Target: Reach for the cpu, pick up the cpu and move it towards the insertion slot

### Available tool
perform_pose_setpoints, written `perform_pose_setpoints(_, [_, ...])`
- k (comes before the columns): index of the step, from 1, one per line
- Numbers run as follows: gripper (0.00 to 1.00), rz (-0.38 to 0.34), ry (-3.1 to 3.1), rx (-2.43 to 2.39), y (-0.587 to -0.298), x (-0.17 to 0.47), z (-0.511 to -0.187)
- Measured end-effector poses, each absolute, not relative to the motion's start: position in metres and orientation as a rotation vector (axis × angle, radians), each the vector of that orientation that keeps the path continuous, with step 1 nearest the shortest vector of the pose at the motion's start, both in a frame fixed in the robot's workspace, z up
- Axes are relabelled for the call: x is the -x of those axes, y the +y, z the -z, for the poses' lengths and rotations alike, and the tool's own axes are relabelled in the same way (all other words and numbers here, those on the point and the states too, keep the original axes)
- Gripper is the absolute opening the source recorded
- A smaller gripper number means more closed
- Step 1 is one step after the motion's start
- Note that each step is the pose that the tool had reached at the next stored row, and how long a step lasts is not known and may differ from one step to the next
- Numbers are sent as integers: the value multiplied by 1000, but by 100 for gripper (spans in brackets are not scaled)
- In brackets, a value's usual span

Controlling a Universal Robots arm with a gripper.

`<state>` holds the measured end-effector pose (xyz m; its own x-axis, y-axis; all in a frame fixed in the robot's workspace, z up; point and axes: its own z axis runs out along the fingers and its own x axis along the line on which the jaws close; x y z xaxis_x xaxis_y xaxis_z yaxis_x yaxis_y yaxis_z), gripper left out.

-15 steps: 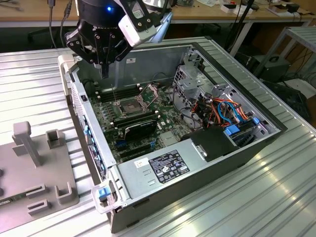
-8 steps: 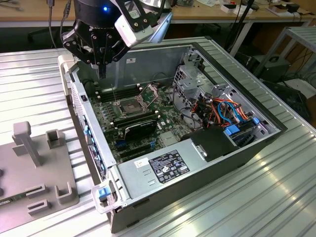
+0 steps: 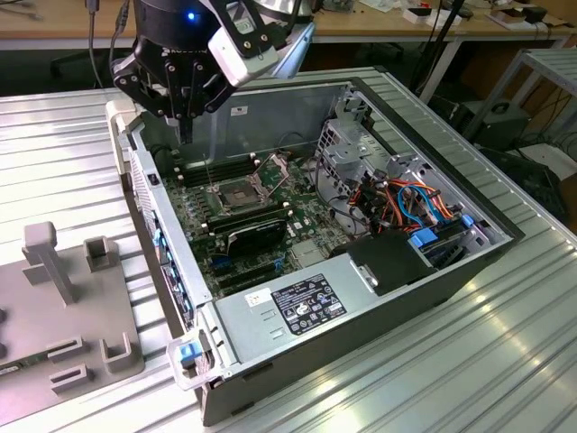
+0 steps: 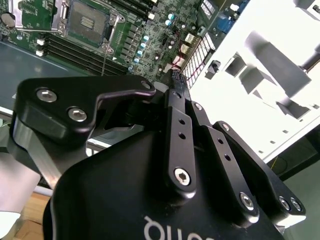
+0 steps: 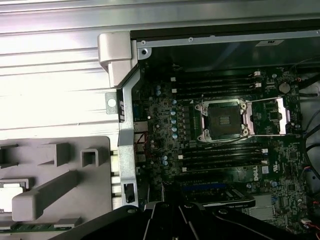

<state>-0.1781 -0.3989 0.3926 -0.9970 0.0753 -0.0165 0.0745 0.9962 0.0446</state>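
Silver-framed socket (image 4: pixel 87 20) with a dark centre on the green board (image 4: pixel 30 17); long black slots (image 4: pixel 75 52) lie just beside the socket; the gripper (image 4: pixel 176 81), fingers together, hangs apart from the socket

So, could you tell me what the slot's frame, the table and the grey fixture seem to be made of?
Slot frame: bare metal by the look, silvery, with glare on its hinged plate. Table: probably aluminium, pale ribbed panels with a soft sheen. Fixture: likely plastic, flat matte grey without shine, though the look leaves that open.
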Motion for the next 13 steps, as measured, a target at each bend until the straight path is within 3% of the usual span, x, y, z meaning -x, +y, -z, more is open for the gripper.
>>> perform_pose_setpoints(13, [11, -69, 3121, -117, -399, 187, -392])
